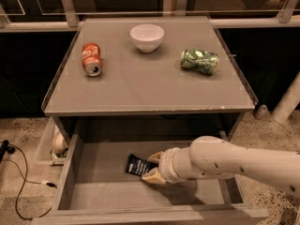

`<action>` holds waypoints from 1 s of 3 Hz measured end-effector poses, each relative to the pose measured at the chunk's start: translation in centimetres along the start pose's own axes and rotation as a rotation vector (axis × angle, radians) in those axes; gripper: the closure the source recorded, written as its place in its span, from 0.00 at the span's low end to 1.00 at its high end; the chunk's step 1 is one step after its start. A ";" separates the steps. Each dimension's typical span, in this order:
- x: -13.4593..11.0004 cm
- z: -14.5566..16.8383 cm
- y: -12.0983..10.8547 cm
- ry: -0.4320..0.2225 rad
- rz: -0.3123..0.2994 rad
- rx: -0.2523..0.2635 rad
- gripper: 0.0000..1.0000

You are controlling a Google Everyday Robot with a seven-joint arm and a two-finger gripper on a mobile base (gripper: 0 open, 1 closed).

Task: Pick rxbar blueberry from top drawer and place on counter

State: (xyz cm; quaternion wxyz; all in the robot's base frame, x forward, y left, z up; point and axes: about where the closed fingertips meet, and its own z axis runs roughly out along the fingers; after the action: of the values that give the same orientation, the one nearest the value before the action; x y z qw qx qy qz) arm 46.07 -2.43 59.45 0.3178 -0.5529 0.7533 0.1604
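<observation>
Jaws closing, our gripper (153, 167) straddles the right end of the rxbar blueberry (137, 164), flat in the top drawer (101, 175) below the counter (150, 86).

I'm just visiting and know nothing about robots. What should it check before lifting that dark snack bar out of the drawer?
1. Top drawer pulled open: ok.
2. Gripper down in the drawer at the rxbar blueberry: ok, at its right end.
3. Firm hold on the bar: cannot tell.
4. Nothing else lying by the bar in the drawer: ok.
5. Bare spot on the counter in front of the red soda can, white bowl and green can: ok.
</observation>
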 end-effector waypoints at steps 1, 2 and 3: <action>0.0 0.0 0.0 0.000 0.000 0.000 1.00; 0.0 0.0 0.0 0.000 0.000 0.000 1.00; -0.1 -0.7 0.3 -0.015 0.023 -0.032 1.00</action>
State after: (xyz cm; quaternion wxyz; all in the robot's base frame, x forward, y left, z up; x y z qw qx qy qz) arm 45.55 -2.67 59.99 0.3129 -0.5479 0.7546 0.1804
